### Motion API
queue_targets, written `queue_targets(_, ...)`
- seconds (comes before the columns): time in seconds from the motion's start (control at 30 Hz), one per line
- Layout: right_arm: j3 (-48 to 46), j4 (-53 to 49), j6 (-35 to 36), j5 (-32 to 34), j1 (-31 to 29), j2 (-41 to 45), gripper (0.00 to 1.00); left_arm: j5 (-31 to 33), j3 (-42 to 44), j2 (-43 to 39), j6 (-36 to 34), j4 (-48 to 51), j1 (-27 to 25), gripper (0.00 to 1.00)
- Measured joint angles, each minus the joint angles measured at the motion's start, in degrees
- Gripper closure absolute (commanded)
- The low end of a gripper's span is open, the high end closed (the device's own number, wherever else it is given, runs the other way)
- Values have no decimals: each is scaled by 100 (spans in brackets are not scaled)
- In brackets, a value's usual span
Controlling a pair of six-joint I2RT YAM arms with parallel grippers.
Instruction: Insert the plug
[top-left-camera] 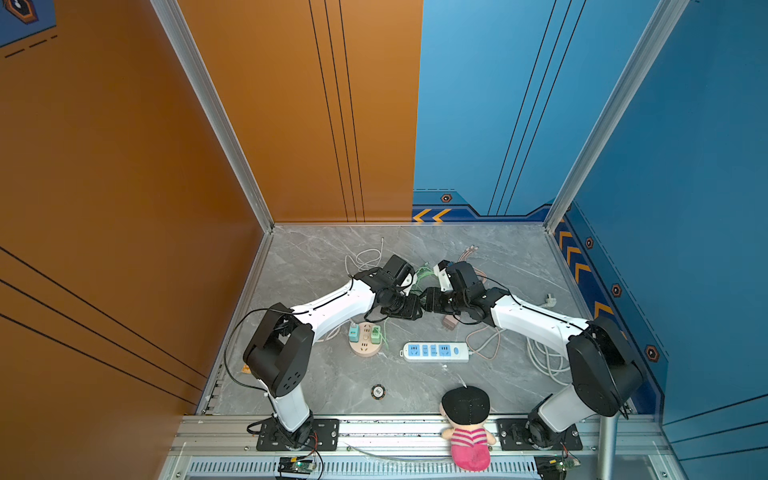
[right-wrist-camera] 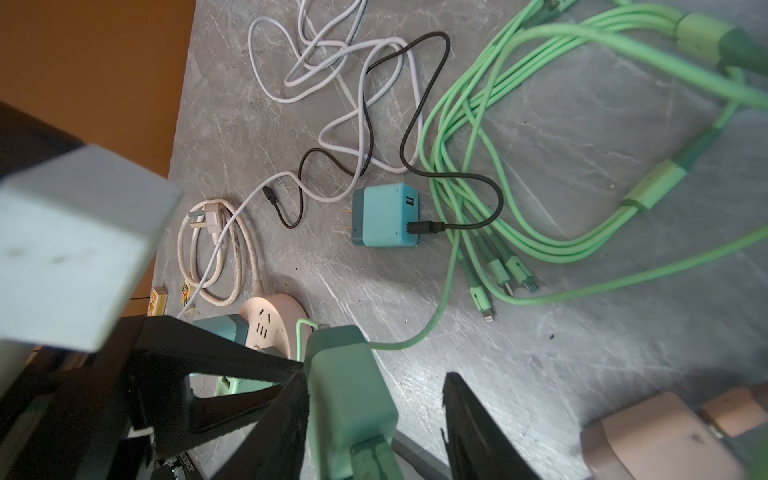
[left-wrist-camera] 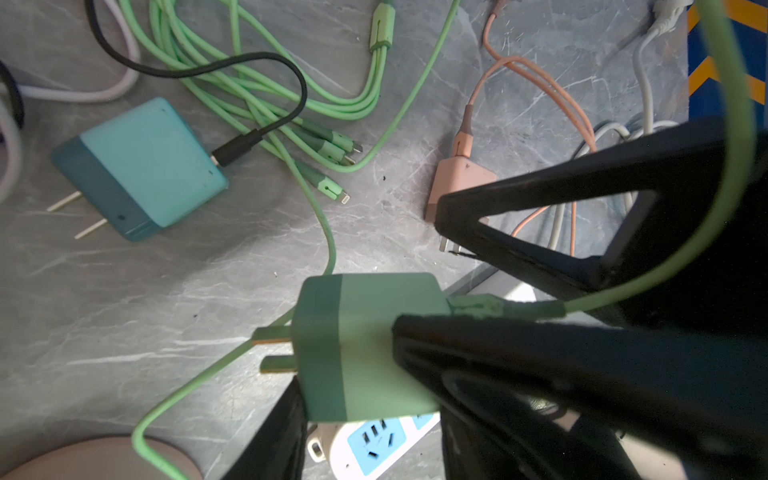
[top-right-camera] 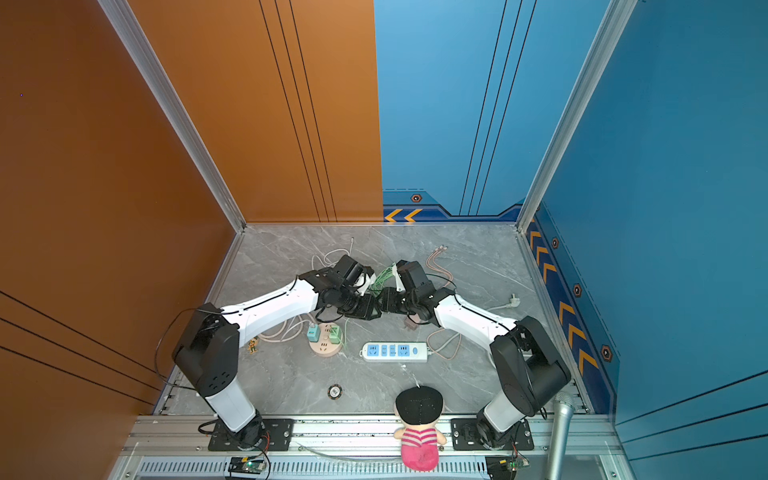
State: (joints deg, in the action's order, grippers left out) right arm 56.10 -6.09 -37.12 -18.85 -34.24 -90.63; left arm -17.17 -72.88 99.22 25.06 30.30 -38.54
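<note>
Handover in mid-air above a grey table: the left gripper (left-wrist-camera: 368,409) is pinching a green plug (left-wrist-camera: 365,345) by its body, leaving both prongs (left-wrist-camera: 272,336) sticking out free. The right gripper (right-wrist-camera: 374,380) is bracketing the same plug with its jaws spread. One finger (right-wrist-camera: 286,415) is lying against the plug and the other is standing just apart from it, so it is not gripping. The two are probably meeting like this so the right arm can take the plug squarely for pushing in. In both top views the grippers are meeting nose to nose at 12 o'clock from the white strip (top-left-camera: 435,351), hiding the plug. A round socket (top-left-camera: 365,340), at 9 o'clock from the strip, is already carrying two chargers. The plug's green cable (left-wrist-camera: 519,308) is trailing off behind.
</note>
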Motion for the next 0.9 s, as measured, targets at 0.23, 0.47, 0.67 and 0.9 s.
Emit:
queue_targets(0.23,26,-37,-4,-63,0,-46,47,96,0,2,-17,24,-22,64)
queue_targets(0.47,87,-44,-31,-87,0,-133,48,295,-9,2,-17,33,-22,65)
queue_targets(0.67,162,-79,-46,-122,0,-219,44,415,-9,2,-17,33,-22,65)
queue_targets(0.9,160,-225,-37,-81,46,-201,35,463,-15,118,-17,26,-46,65)
